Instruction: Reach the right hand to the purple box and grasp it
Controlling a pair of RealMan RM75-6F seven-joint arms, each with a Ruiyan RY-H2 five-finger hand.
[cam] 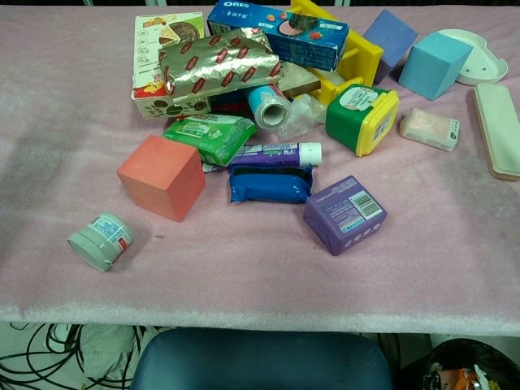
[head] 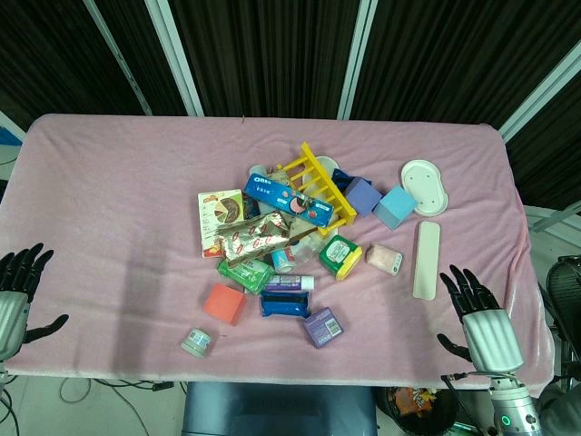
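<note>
A small purple box with a white label lies near the table's front edge, in front of the pile; the chest view shows the purple box flat on the cloth, touching the corner of a blue packet. My right hand hovers at the front right corner, well to the right of the box, fingers spread and holding nothing. At the front left edge my left hand is also empty with its fingers apart. Neither hand appears in the chest view.
Behind the box lie a dark blue packet, a tube and a green-yellow tub. A lavender cube and light blue cube sit further back. Between hand and box lie a pink soap and a long white tray. An orange cube is at left.
</note>
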